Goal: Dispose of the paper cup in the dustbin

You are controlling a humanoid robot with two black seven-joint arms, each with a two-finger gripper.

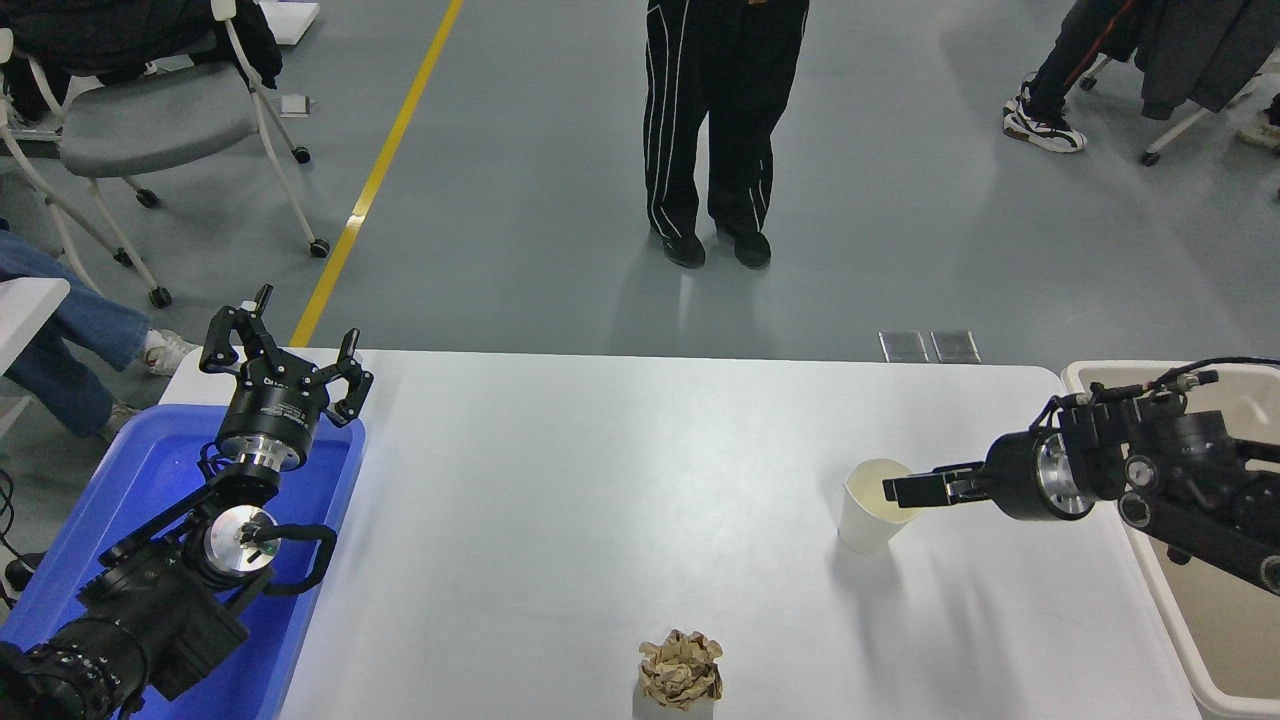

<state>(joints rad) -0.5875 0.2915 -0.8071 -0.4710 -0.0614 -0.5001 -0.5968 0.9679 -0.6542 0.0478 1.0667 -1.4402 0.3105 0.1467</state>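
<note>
The white paper cup (862, 525) stands upright on the white table (600, 480) at the right, cream inside showing. My right gripper (890, 490) reaches in from the right, and its tip overlaps the cup's right rim and mouth. It is seen side-on, so I cannot tell whether it is open or shut. The beige dustbin (1075, 375) sits at the table's right edge, partly hidden under my right arm. My left gripper (285, 355) is open and empty, parked at the lower left.
A crumpled brown paper ball (680, 668) lies near the table's front edge. A blue tray (150, 470) sits under my left arm. A person (715, 130) stands beyond the far edge. Chairs and seated people are further off.
</note>
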